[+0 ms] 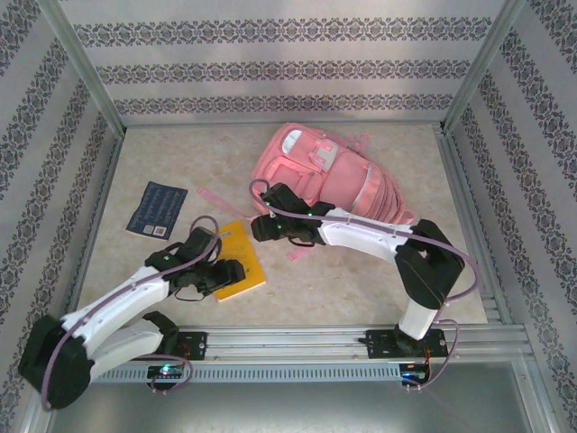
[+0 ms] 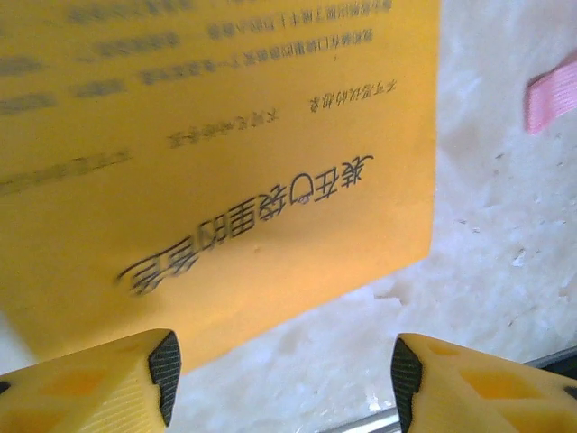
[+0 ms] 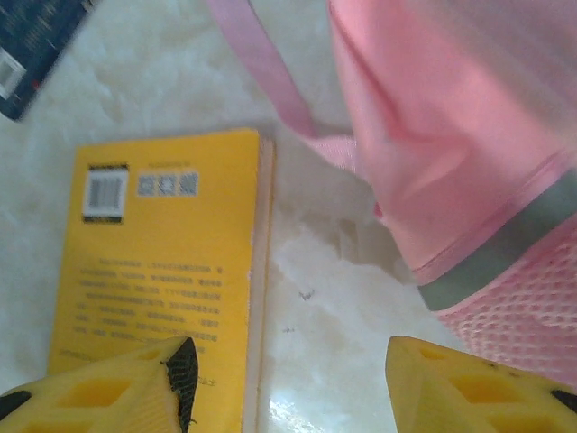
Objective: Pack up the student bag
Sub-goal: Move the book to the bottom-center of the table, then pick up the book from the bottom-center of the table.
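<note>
The student bag [image 1: 335,173] is a pink backpack lying flat at the back centre of the table, and its mesh side and grey trim [image 3: 469,180] fill the right of the right wrist view. A yellow book [image 1: 243,263] lies flat in front of it, to the left. My left gripper [image 1: 233,271] hovers open at the book's [image 2: 216,153] near edge, with bare table between its fingers [image 2: 166,368]. My right gripper [image 1: 258,225] is open above the gap between the book [image 3: 162,271] and the bag, holding nothing.
A dark blue booklet [image 1: 157,209] lies at the left of the table. A loose pink strap [image 1: 221,197] trails from the bag toward it. Metal frame rails [image 1: 469,234] and patterned walls bound the table. A rail [image 1: 297,338] runs along the near edge.
</note>
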